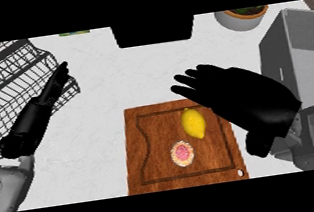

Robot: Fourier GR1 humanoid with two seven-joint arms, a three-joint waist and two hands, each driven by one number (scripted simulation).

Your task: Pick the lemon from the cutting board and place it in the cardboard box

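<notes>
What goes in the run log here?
right hand open above board | lemon on board | left hand resting

On the tabletop (105, 85) a cutting board (150, 169) lies near centre, carrying the lemon (194, 123) with a tart (184, 153) just nearer. A wire rack (1, 89) stands far left, a pot (241, 18) far right.

You will find nothing to read here: no words, labels, brands or numbers show on the brown wooden cutting board (152, 151), the black wire dish rack (7, 78) or the grey metal appliance (304, 47) at right.
</notes>
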